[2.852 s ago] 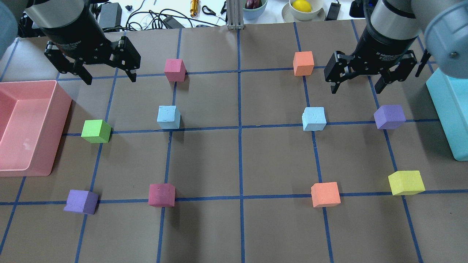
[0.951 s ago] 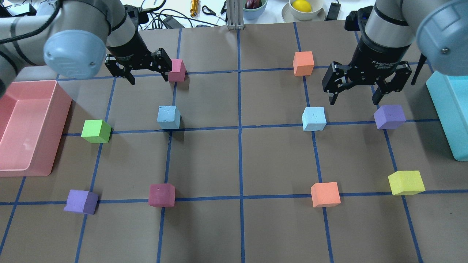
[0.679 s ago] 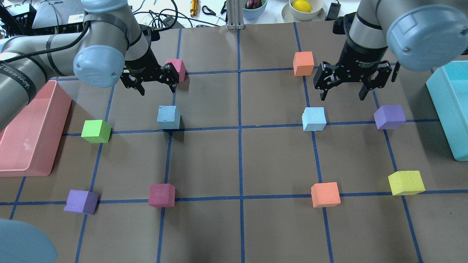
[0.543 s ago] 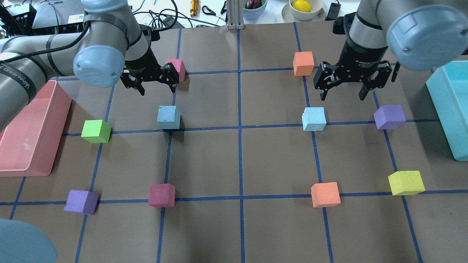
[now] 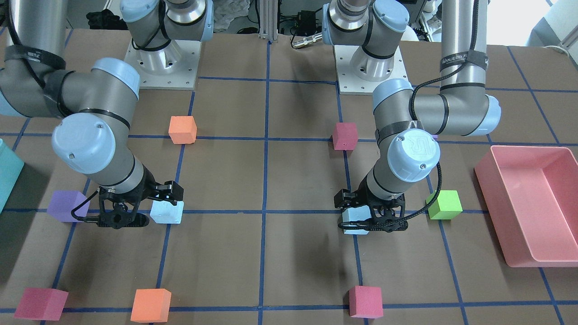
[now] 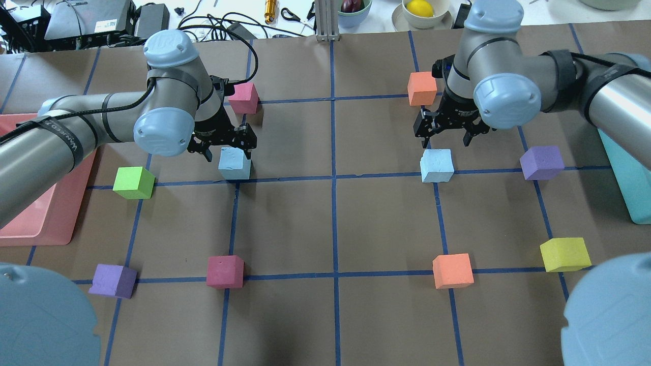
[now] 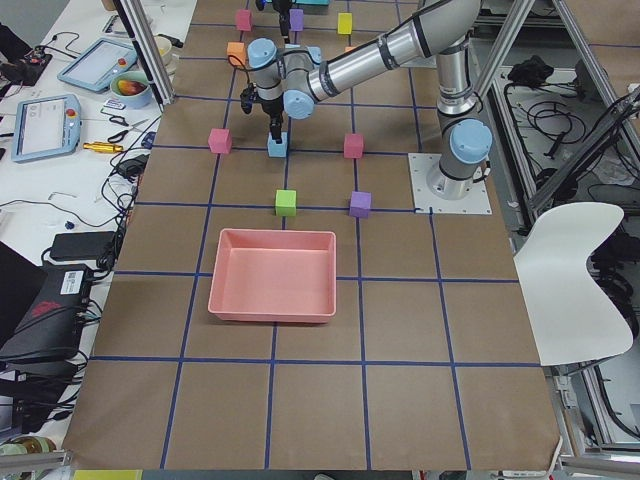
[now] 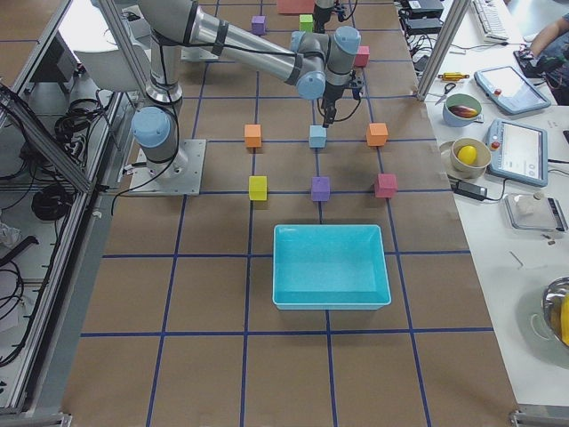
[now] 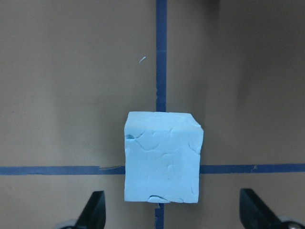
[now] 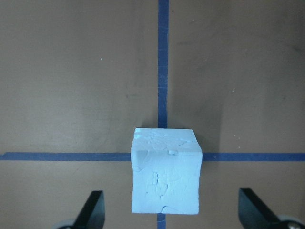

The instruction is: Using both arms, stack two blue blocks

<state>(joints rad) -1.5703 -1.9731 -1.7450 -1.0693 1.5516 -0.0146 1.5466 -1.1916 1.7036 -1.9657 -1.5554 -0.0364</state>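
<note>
Two pale blue blocks sit apart on the brown paper: the left one [image 6: 234, 163] and the right one [image 6: 437, 165]. My left gripper [image 6: 229, 151] is open and hovers just over the left blue block. In the left wrist view that block [image 9: 163, 163] lies between the spread fingertips [image 9: 93, 212], untouched. My right gripper [image 6: 445, 138] is open, just behind and above the right blue block. In the right wrist view that block [image 10: 166, 171] sits between the wide fingertips [image 10: 255, 210], untouched. The front view shows both blocks [image 5: 167, 212] [image 5: 356, 224] under the grippers.
A pink bin [image 6: 30, 213] stands at the left edge, a teal bin [image 6: 630, 168] at the right. Other cubes nearby: green [image 6: 133, 182], pink [image 6: 243, 97], orange [image 6: 422, 88], purple [image 6: 541, 162]. More cubes lie along the front row.
Both arms have come down and forward from the back of the table to the blue blocks. Both grippers have stayed open. No block has moved.
</note>
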